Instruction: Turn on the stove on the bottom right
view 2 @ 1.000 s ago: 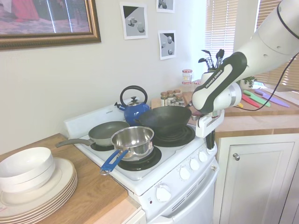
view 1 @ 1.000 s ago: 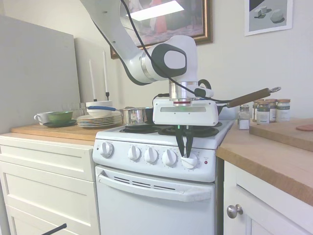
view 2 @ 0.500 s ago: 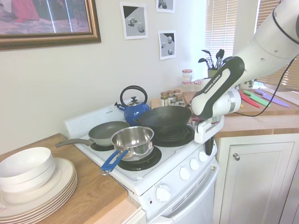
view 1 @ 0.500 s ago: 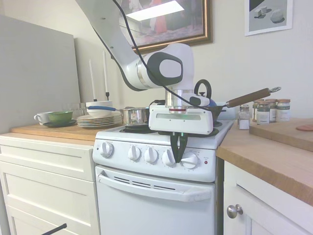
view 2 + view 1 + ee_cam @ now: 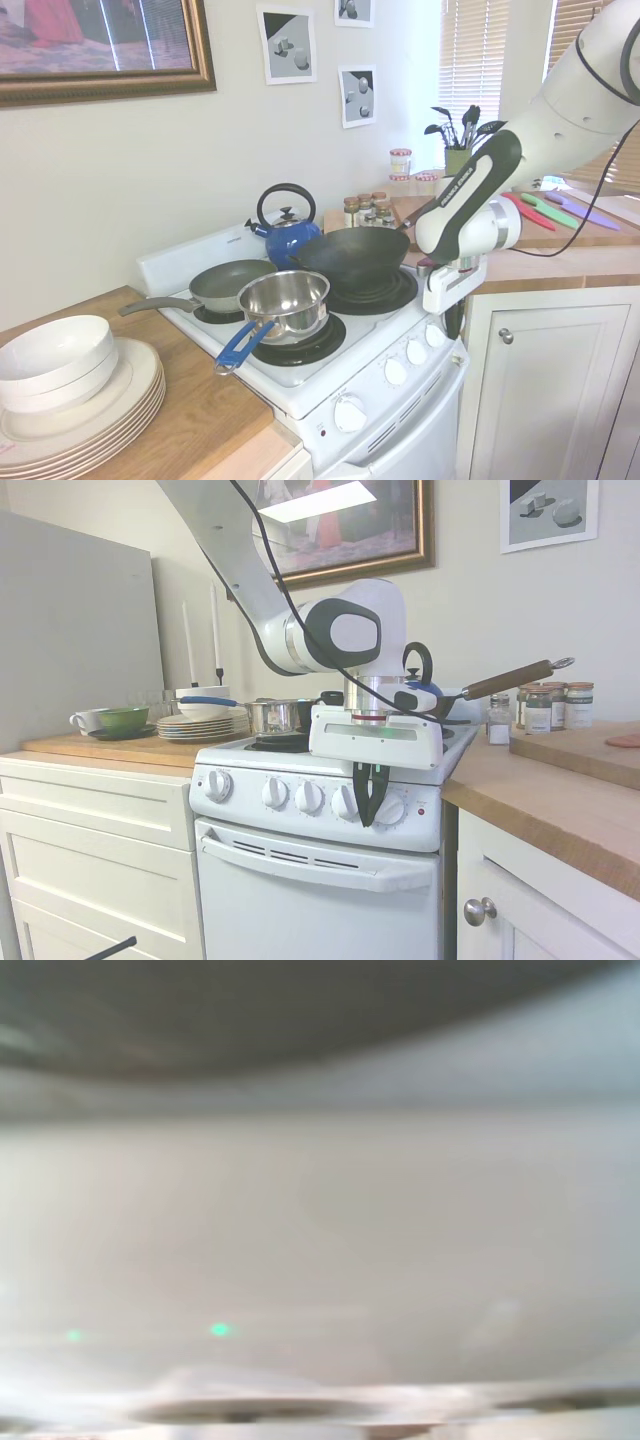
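The stove [image 5: 320,900] is a narrow white range with five round knobs across its front panel and a small red light [image 5: 420,811] at the right end. My gripper [image 5: 366,815] hangs fingers-down in front of the panel, between the fourth knob [image 5: 343,802] and the rightmost knob [image 5: 390,808]. Its dark fingers meet at the tips, shut on nothing. In the second exterior view the gripper [image 5: 452,322] sits just off the stove's [image 5: 300,385] front right corner. The wrist view is a pale blur.
On the burners stand a black wok with a wooden handle [image 5: 510,678], a steel pot [image 5: 285,300], a frying pan [image 5: 230,283] and a blue kettle [image 5: 285,232]. Stacked plates [image 5: 70,390] sit on the counter beside the stove. Spice jars [image 5: 550,705] stand on the other counter.
The fingers were on the rightmost knob a second ago. They have come off it, and the gripper has moved a little left and out from the panel.
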Motion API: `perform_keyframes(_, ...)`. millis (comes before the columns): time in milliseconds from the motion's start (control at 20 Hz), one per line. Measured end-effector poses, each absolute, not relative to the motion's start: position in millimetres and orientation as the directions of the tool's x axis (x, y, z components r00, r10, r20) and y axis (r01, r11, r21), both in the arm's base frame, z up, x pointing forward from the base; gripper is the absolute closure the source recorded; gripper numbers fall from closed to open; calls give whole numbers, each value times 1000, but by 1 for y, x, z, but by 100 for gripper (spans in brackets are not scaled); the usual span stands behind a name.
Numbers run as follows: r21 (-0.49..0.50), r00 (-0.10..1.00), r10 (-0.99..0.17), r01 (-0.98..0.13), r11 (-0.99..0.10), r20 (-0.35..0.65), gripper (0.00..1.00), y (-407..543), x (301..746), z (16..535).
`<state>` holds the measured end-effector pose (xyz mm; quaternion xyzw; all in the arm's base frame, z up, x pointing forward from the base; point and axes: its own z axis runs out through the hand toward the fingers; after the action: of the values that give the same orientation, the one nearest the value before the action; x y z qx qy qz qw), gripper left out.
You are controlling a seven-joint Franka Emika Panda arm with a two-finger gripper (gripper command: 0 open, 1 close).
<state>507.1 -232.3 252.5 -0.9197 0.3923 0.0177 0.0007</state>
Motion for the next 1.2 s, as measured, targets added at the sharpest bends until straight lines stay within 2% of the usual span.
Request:
perform_keyframes(400, 11, 695, -718, -718, -696, -29, 100, -232, 507, 255)
perform_keyframes(1150, -23, 725, -688, -688, -725, 23, 100, -191, 478, 304)
perform_keyframes(1200, -29, 726, -688, -687, -726, 25, 0, -186, 476, 309)
